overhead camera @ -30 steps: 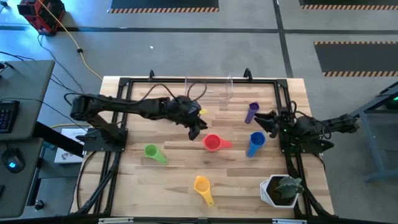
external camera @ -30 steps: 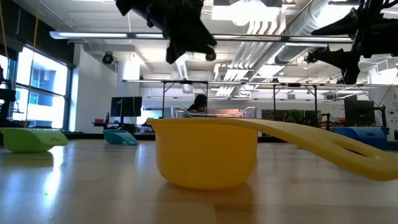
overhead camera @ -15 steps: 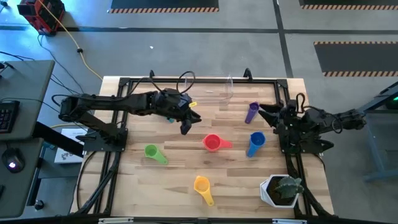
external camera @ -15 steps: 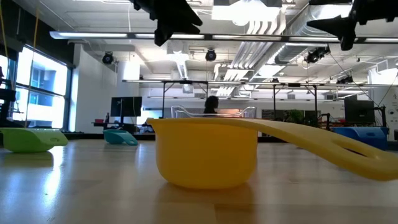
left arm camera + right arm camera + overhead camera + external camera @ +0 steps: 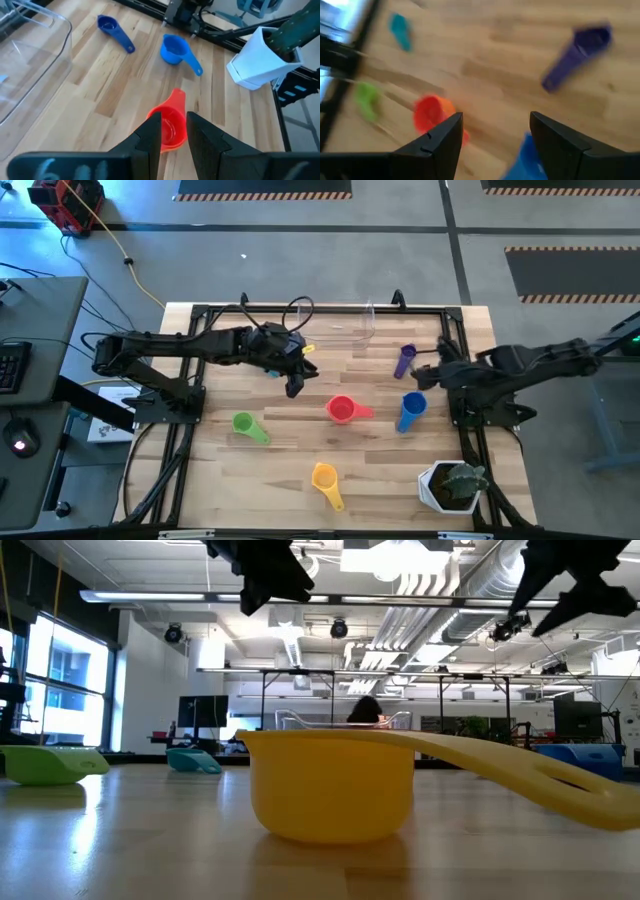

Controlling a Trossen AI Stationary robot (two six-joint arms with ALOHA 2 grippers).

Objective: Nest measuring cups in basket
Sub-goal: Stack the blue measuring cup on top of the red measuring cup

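Note:
Five cups lie apart on the wooden table: green (image 5: 248,426), red (image 5: 343,410), blue (image 5: 410,410), purple (image 5: 404,360) and yellow (image 5: 326,479). A teal cup (image 5: 400,30) shows in the right wrist view and in the low view (image 5: 195,760). The clear basket (image 5: 338,328) stands at the far edge. My left gripper (image 5: 293,387) hovers left of the red cup (image 5: 170,127), its fingers a narrow gap apart and holding nothing. My right gripper (image 5: 421,376) hangs half open (image 5: 496,117) between the purple and blue cups, above the table.
A white pot with a green plant (image 5: 452,485) stands at the near right corner, and shows again in the left wrist view (image 5: 257,60). A black frame runs along the table's edges. Bare wood lies between the cups and in front of the basket (image 5: 30,60).
My left gripper has drawn back toward the table's left edge, away from the red cup, and has risen a little. My right arm has stretched out and lifted, while its gripper stays near the purple and blue cups. No cup has moved.

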